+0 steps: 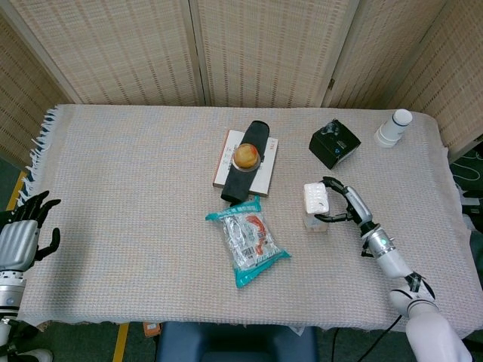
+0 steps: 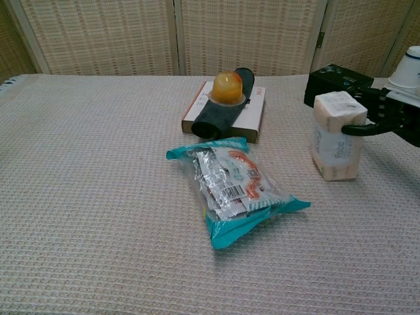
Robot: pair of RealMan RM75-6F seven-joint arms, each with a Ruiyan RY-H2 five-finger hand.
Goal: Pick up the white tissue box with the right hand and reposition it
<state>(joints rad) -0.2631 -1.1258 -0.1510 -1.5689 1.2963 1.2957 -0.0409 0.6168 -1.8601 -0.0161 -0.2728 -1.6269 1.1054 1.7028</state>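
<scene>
One white soft-pack tissue box (image 2: 336,135), upright on bench (image 1: 136,188), gripped by right hand (image 1: 343,204); left hand (image 1: 23,234) spread, holding nothing.

A woven folding screen (image 1: 264,49) of pale tan panels in light wood frames fills the upper part of both views and angles forward along the left and right edges of the head view. Below it, a table under a beige waffle-weave cloth (image 1: 136,196) spans the frame; its white fringe (image 1: 39,147) hangs at the left edge. At lower left, grey floor (image 1: 9,170) carries yellow tape (image 1: 119,341). Lighting is even and soft.
</scene>
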